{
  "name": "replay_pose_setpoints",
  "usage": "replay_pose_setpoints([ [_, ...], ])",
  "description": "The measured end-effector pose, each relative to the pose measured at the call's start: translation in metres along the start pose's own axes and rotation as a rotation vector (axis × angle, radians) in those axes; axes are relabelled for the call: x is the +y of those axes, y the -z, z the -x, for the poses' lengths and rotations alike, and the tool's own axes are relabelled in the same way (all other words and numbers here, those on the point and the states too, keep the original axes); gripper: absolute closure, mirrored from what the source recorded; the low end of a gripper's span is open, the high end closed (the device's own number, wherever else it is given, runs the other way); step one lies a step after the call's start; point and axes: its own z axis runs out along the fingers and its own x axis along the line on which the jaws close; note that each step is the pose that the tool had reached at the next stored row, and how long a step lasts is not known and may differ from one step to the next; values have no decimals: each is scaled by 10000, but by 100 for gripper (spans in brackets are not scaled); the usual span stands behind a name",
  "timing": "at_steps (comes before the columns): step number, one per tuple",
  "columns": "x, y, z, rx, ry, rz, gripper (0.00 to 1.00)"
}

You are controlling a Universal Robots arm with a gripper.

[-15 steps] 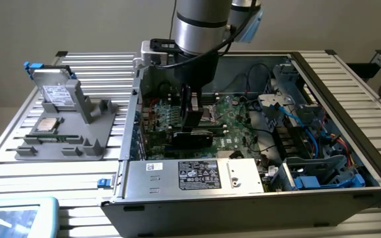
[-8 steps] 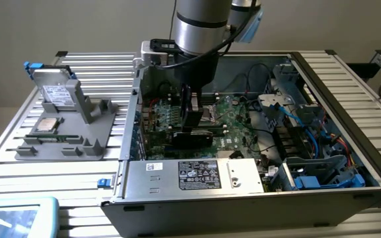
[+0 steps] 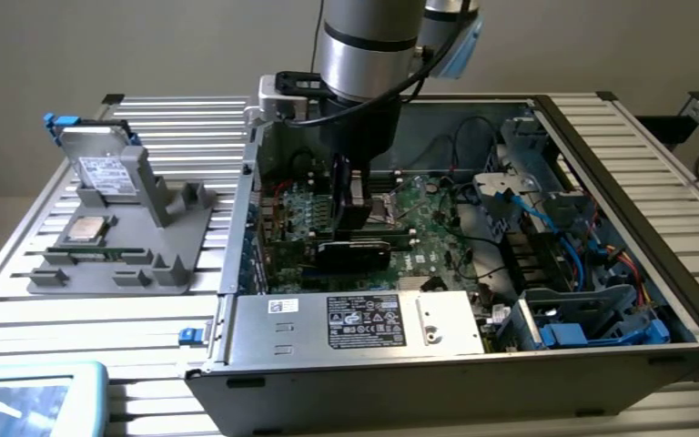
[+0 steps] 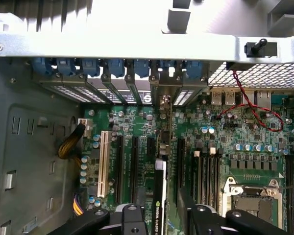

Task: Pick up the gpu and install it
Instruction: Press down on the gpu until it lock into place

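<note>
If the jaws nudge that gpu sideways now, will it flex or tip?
The gpu stands on its thin edge among the motherboard slots, so it would probably tip rather than slide. It looks like a rigid board, so likely stiff, though fragile.

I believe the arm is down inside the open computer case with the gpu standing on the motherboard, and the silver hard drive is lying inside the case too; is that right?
Not quite: the hard drive is not in the computer case. The exterior view shows it propped on the grey holder on the table, to that view's left of the case. The rest holds: the arm is down inside the case, with the gpu standing on the motherboard.
</note>
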Motion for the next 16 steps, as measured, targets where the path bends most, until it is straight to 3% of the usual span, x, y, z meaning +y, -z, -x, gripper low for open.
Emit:
replay_pose_setpoints([
  [4,6,-2,0,0,1,-2,74],
  [7,52,-14,1,3,-3,-72,89],
  [10,122,-35,4,9,-5,-125,89],
  [16,281,-106,18,18,-15,-384,89],
])
